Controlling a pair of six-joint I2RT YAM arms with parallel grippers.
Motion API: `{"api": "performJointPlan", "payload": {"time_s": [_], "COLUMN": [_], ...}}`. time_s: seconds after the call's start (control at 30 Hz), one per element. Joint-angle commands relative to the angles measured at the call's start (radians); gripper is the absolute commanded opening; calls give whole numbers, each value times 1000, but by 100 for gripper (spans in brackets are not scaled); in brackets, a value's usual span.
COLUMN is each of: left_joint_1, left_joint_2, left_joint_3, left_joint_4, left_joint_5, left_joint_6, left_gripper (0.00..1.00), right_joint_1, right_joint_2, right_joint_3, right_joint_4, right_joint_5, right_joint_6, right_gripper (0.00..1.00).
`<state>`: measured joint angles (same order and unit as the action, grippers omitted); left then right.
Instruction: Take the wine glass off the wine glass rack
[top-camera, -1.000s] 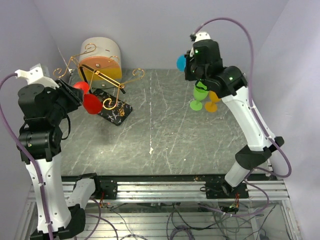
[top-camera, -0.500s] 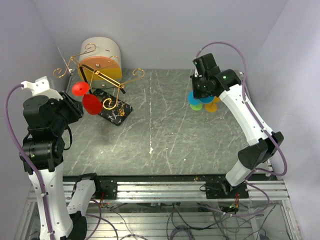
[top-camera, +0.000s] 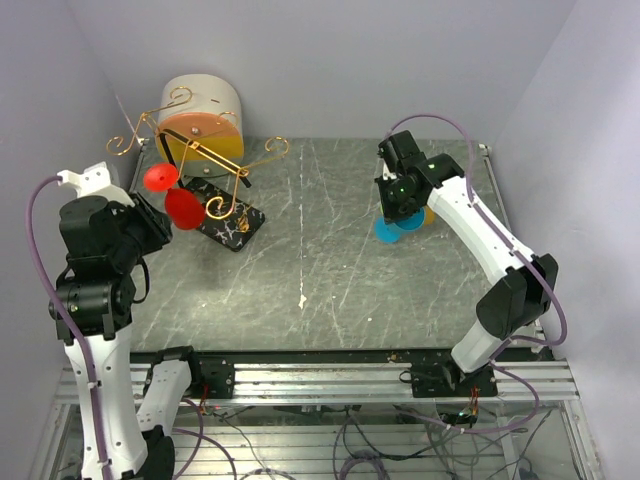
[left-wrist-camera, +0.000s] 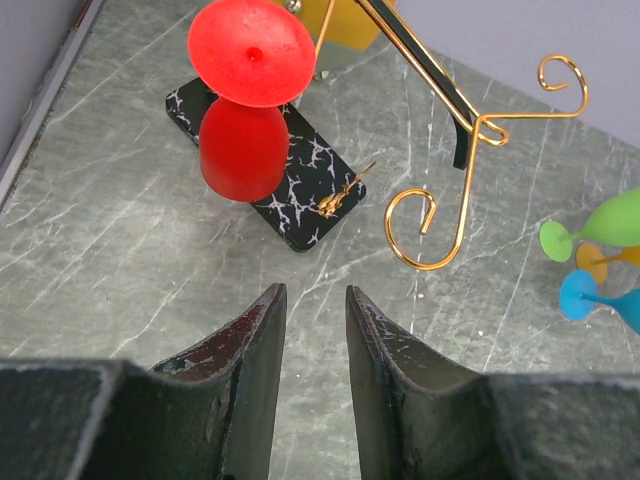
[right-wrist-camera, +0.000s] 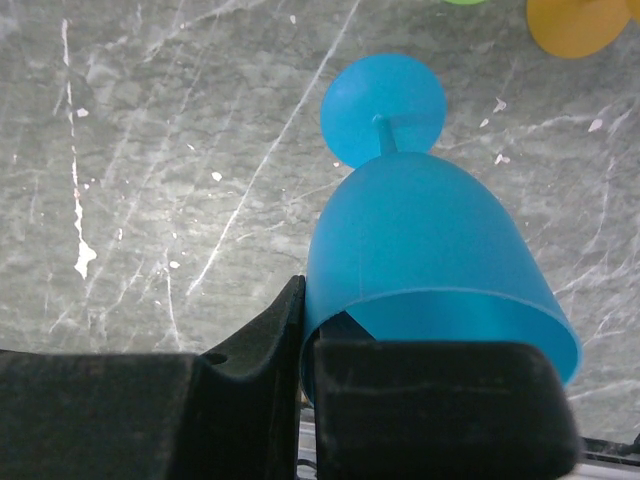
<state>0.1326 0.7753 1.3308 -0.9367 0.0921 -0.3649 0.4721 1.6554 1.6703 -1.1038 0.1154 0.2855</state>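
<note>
- The wine glass rack (left-wrist-camera: 478, 124) stands ahead of the left gripper (left-wrist-camera: 310, 300), whose jaws are slightly apart and hold nothing.
- The right gripper (right-wrist-camera: 308, 335) has its jaws clamped on the rim of the blue wine glass (right-wrist-camera: 430, 250), whose foot points away from the jaws toward the table.
- The red wine glass (left-wrist-camera: 240, 150) hangs bowl-down on the rack, ahead and left of the left jaws.

Glossy gold wire rack (left-wrist-camera: 478, 125), matt plastic red glass (left-wrist-camera: 240, 150), veined stone-look table (top-camera: 330, 260)
</note>
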Motion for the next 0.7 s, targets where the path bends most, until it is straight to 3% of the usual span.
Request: {"api": "performJointPlan", "payload": {"time_s": [0.0, 0.67], "left_joint_1": [-6, -6], "left_joint_2": [-9, -8], "left_joint_3": [-18, -58], "left_joint_4": [7, 9], "left_joint_5": [17, 20], "left_joint_6": [20, 19], "left_gripper": [41, 45], "right_joint_1": [-15, -68], "right_joint_2": [8, 166], "right_joint_3": [-24, -6], "right_joint_4": [40, 84], "right_joint_5": [6, 4], "right_joint_6": [-11, -26], "right_gripper": [0, 2]}}
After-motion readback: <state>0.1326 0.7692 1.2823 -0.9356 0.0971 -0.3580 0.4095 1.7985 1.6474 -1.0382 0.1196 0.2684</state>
